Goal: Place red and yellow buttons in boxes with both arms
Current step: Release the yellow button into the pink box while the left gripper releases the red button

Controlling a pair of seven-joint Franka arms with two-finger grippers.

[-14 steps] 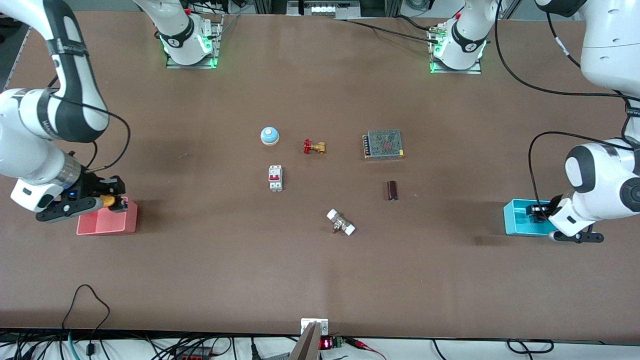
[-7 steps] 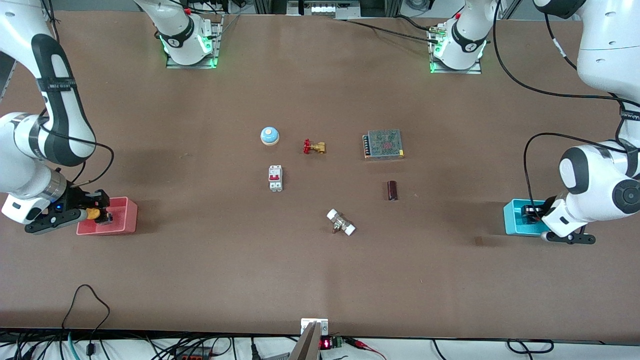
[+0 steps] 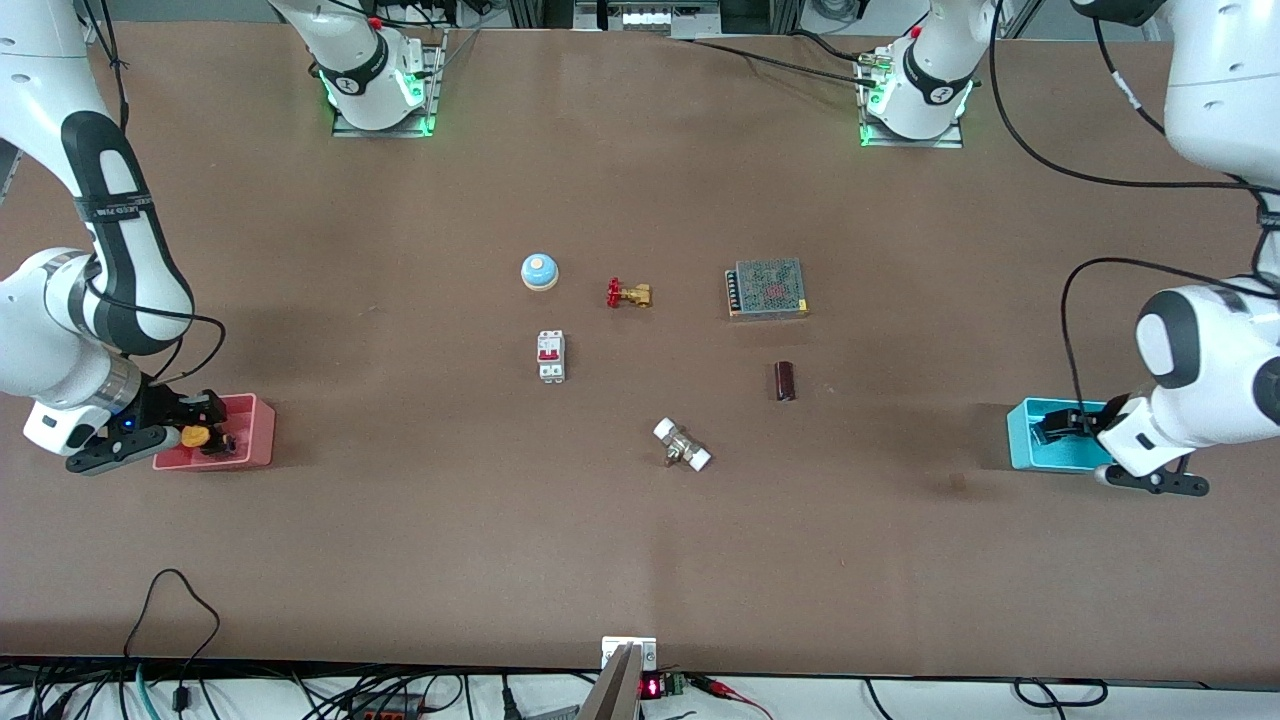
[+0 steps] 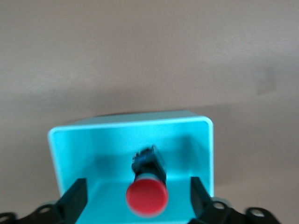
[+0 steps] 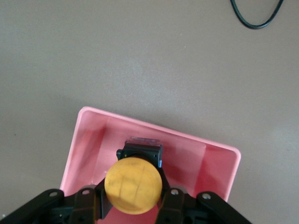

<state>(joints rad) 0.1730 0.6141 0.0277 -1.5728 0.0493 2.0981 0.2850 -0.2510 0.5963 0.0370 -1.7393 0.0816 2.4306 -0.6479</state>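
Yellow button [image 5: 133, 185] sits squeezed between the jaws of the right gripper [image 5: 135, 198], low inside the pink box [image 3: 252, 432], so it can be let go without bouncing out. Over at the left arm's end of the table [image 3: 640, 540], the left gripper [image 4: 139, 204] has its jaws spread wide over the cyan box [image 4: 205, 154]. The red button [image 4: 146, 196] is between them, touching neither, so it looks already dropped in there.

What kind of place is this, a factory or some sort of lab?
Most likely a robotics lab. Two arms are bolted to a brown table strewn with electrical parts, such as a circuit breaker and a power supply, with cables along the table's edge.
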